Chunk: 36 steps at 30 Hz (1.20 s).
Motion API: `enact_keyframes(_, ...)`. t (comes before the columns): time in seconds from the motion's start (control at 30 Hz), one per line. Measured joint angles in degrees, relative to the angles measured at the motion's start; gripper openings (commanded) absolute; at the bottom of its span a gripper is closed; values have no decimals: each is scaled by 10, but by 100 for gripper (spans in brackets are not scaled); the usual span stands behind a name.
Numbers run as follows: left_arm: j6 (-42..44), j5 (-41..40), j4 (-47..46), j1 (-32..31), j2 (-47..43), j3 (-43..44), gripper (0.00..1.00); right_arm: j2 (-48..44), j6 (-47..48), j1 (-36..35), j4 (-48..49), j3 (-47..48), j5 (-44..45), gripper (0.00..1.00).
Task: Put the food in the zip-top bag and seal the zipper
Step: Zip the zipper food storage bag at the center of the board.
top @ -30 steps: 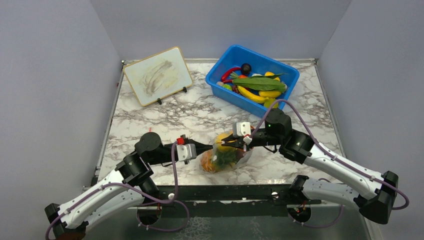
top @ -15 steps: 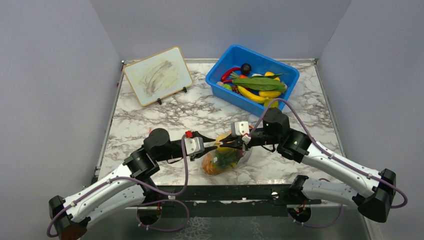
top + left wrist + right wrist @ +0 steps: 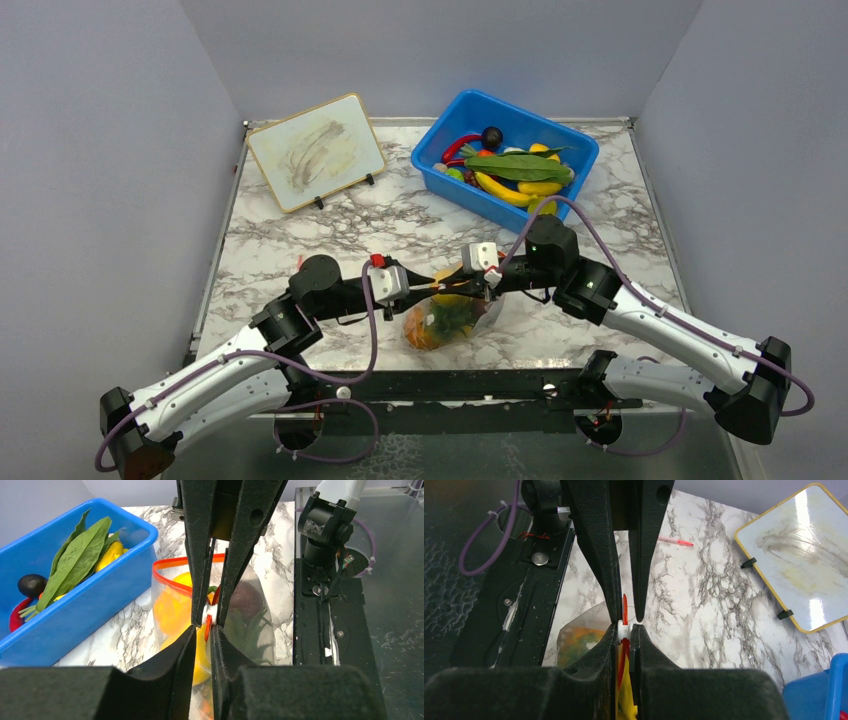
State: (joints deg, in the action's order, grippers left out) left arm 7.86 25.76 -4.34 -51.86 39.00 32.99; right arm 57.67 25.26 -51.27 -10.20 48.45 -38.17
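The zip-top bag (image 3: 450, 318) lies near the table's front edge, and the food in it shows through: a yellow-orange fruit (image 3: 170, 610), a dark red fruit (image 3: 245, 597) and green leaves. The zipper (image 3: 172, 579) arches along the bag's mouth. My right gripper (image 3: 624, 630) is shut on the zipper's white slider. My left gripper (image 3: 203, 629) meets it tip to tip from the left, its jaws a narrow gap apart with the red strip (image 3: 625, 605) between them. From above, the left gripper (image 3: 432, 287) and the right gripper (image 3: 455, 289) nearly touch over the bag.
A blue bin (image 3: 455, 185) at the back right holds more toy food: bananas, a long green leaf, a dark round fruit. A small whiteboard (image 3: 315, 150) stands at the back left. A red pen (image 3: 676, 541) lies on the marble. The black base rail (image 3: 450, 385) runs along the near edge.
My left arm has reached right to the bag's mouth. Its jaws, shut a second ago, now stand slightly apart around the zipper. The right gripper has kept its hold, shifting slightly left.
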Motion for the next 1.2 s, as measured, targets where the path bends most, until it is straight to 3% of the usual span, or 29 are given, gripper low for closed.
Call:
enact_keyframes(0.1, -6, 5, 0, 0, 0, 0, 0, 0, 0, 0, 1, 0, 0, 1)
enact_keyframes(0.53, 17, -2, 27, -1, -43, 0, 0, -2, 5, -5, 15, 0, 12, 1)
enact_keyframes(1.03, 70, -47, 85, -1, -47, 18, 0, -20, 8, -5, -62, 12, 90, 1)
enact_keyframes(1.2, 67, -49, 79, -1, -44, 31, 32, -15, 4, -4, -60, 26, 78, 1)
